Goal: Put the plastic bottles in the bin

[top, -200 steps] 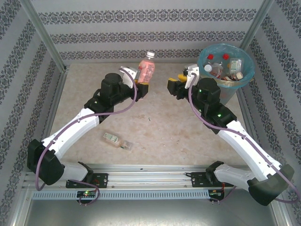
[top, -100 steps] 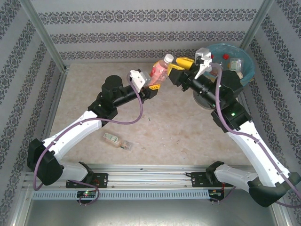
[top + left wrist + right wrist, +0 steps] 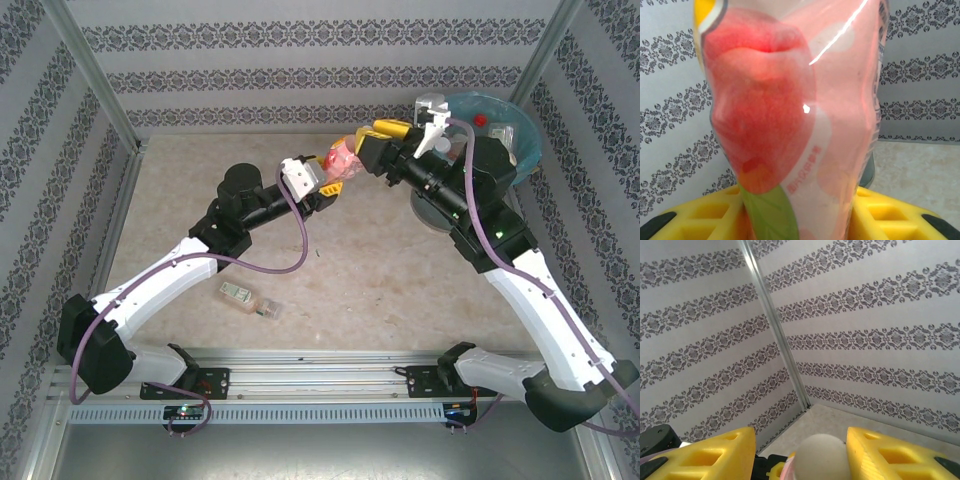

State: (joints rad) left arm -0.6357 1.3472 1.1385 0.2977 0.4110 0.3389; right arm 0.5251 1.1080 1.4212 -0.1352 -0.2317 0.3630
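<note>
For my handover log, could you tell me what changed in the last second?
The left gripper carried the pink bottle rightward towards the bin; the right gripper rose and straddles its cap, open. The left stays shut on the bottle. The loose bottle on the table has not moved.

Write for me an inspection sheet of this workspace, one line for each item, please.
Surface: beige table, lightly marked.
Job's things: pink bottle held in the air between the two arms; one small bottle lying on its side near the left arm; several bottles inside the bin.
Clutter: nothing seen.
Grippers: left end effector shut on the pink bottle's body; right end effector open, a yellow finger on each side of the white cap, gaps visible.
Cables: purple cable loops off the left arm, apart from the bottles.
Surroundings: patterned walls; metal frame post.
</note>
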